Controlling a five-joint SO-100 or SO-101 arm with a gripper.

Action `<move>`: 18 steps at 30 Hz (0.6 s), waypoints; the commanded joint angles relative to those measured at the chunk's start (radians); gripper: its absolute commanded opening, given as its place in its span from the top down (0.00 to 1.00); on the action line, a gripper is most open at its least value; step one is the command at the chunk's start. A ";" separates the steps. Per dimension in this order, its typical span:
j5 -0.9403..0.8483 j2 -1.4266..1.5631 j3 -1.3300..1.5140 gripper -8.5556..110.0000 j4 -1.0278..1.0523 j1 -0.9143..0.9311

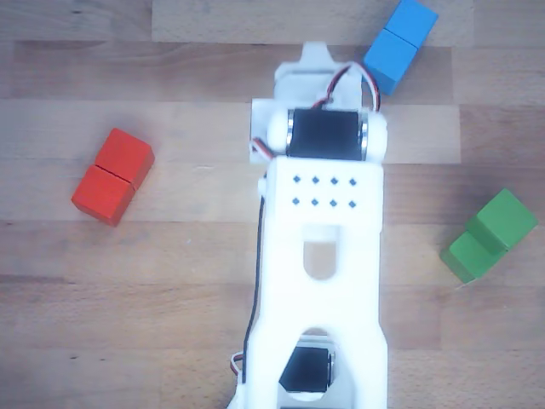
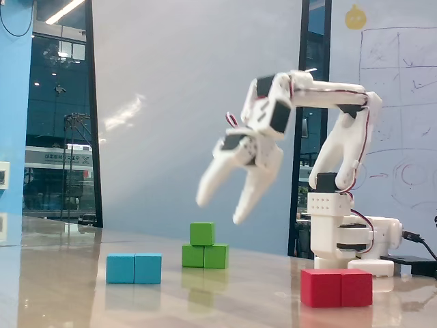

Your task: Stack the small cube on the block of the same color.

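Note:
The small green cube [image 2: 202,234] sits on top of the green oblong block [image 2: 205,256], near its middle, on the table. In the other view the cube [image 1: 508,217] shows as the raised brighter end of the green block [image 1: 465,252] at the right. My gripper [image 2: 220,210] hangs in the air above and a little to the right of the stack, open and empty, its fingers pointing down-left and blurred. It touches neither green piece. In the other view the white arm [image 1: 319,256] fills the middle and one fingertip shows at its top end.
A blue oblong block [image 2: 134,268] lies left of the green stack, and it shows at the top in the other view [image 1: 400,44]. A red oblong block [image 2: 336,287] lies at the front right, on the left in the other view [image 1: 112,176]. The arm's base [image 2: 345,239] stands at the right.

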 commanded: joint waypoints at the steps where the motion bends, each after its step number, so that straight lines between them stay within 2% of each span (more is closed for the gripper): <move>1: -0.003 0.190 0.176 0.79 -0.098 -0.008; 10: -0.003 0.595 0.560 0.87 -0.127 0.003; 18: -0.005 0.876 0.732 0.93 -0.095 0.005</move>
